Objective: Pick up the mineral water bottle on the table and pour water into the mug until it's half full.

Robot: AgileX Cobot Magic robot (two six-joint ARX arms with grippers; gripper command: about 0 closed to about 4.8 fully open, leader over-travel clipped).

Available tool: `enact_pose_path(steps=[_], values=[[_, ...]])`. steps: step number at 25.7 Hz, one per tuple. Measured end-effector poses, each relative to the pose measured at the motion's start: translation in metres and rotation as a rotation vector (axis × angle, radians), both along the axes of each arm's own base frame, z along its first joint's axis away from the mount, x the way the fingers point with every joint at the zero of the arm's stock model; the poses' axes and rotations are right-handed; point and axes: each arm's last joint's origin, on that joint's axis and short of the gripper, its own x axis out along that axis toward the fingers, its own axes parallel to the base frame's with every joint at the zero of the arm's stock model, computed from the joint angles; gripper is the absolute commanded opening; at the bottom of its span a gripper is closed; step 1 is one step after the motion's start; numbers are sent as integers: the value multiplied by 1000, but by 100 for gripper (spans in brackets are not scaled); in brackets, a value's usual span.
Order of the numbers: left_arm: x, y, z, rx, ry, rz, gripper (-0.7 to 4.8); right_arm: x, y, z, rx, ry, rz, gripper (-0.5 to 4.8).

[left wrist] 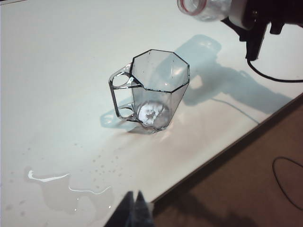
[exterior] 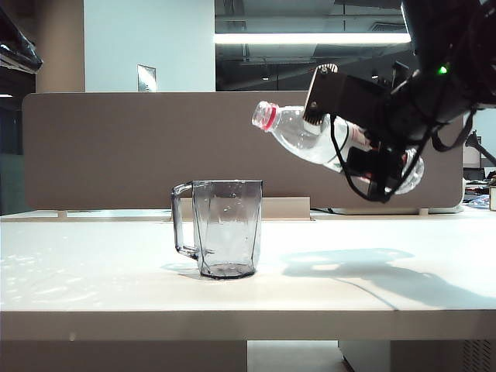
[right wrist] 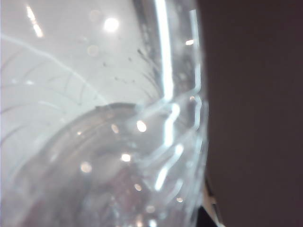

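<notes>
right gripper [exterior: 370,159] is seen clamped round the lower body of the mineral water bottle [exterior: 310,138], which is held tilted in the air, open mouth pointed up-left, above and to the right of the mug [exterior: 226,228]. in the right wrist view only clear plastic is shown, pressed close to the lens. left gripper [left wrist: 135,210] is seen only as dark fingertips close together over the table's near edge, nothing between them. the bottle is judged light, thin-walled and easily crushed, slick when wet; a hold on the labelled mid-body is judged safest. the mug is judged rigid, heavier and stable, upright on the table [exterior: 93,271], apparently empty. spilled water [left wrist: 71,191] is noted as a puddle with droplets near the left gripper. counted: one bottle, one mug, one puddle, two grippers.
</notes>
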Motion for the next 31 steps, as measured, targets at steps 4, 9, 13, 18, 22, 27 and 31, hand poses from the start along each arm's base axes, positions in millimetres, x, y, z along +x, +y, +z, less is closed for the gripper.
enact_pose_path(steps=[4,9,13,18,22,27,31], values=[[0,0,0,0,0,0,-4,4,2,8,-88,-53,13,265],[0,0,0,0,0,0,-4,6,2,11,-191,-90,35,265],[0,0,0,0,0,0,-4,6,2,11,-253,-107,50,265],[0,0,0,0,0,0,-4,6,2,11,-302,-120,62,265],[0,0,0,0,0,0,-4,6,2,11,-316,-125,64,265],[0,0,0,0,0,0,-4,6,2,12,-355,-143,72,265],[0,0,0,0,0,0,-4,6,2,12,-382,-151,78,265]])
